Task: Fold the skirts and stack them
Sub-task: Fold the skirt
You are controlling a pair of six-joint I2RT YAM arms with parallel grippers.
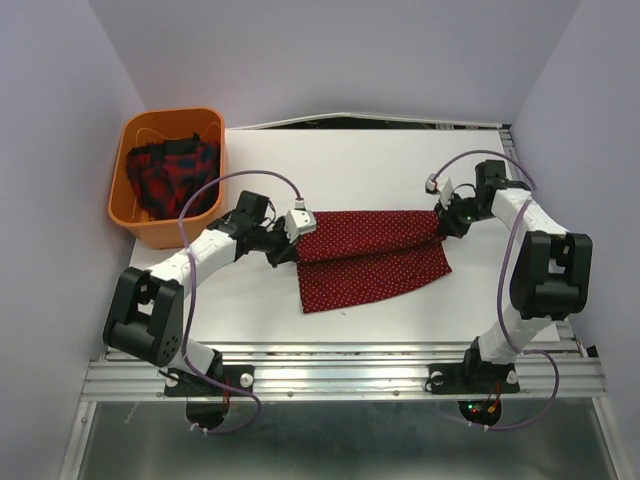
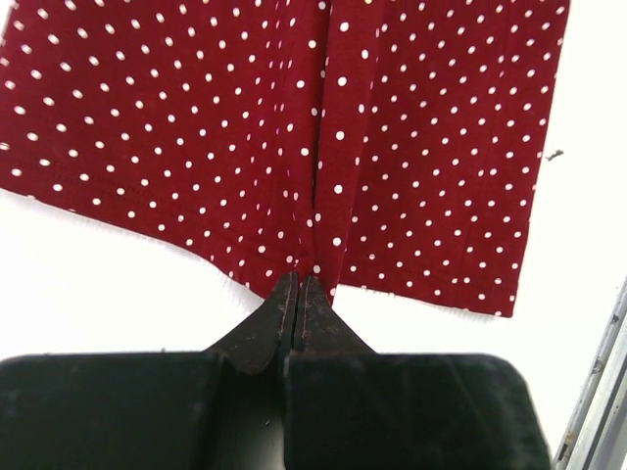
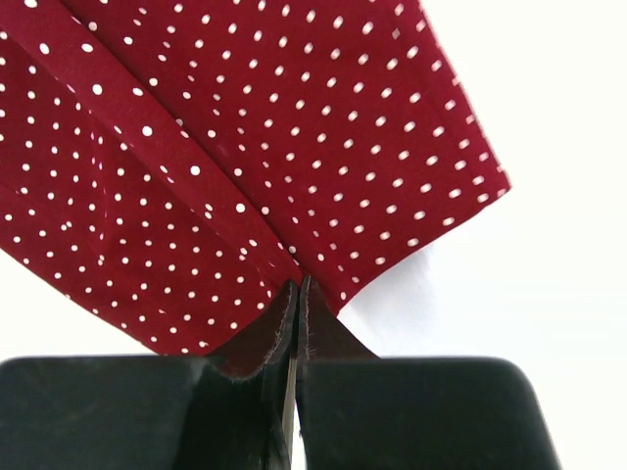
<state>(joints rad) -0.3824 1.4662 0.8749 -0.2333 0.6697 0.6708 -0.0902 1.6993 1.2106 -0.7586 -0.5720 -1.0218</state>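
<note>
The dark red polka-dot skirt (image 1: 370,258) is stretched between my two grippers over the middle of the white table. My left gripper (image 1: 297,238) is shut on its left edge; in the left wrist view the closed fingertips (image 2: 299,284) pinch a fold of the skirt (image 2: 294,127). My right gripper (image 1: 441,222) is shut on the middle of its right edge; in the right wrist view the tips (image 3: 299,286) pinch the skirt (image 3: 225,147). The skirt's front part lies on the table. The plaid skirt (image 1: 170,175) lies bunched in the orange basket.
The orange plastic basket (image 1: 135,220) stands at the table's far left. The table (image 1: 350,170) ends in a metal rail at the near edge (image 1: 340,365). Purple walls close in the left, right and back.
</note>
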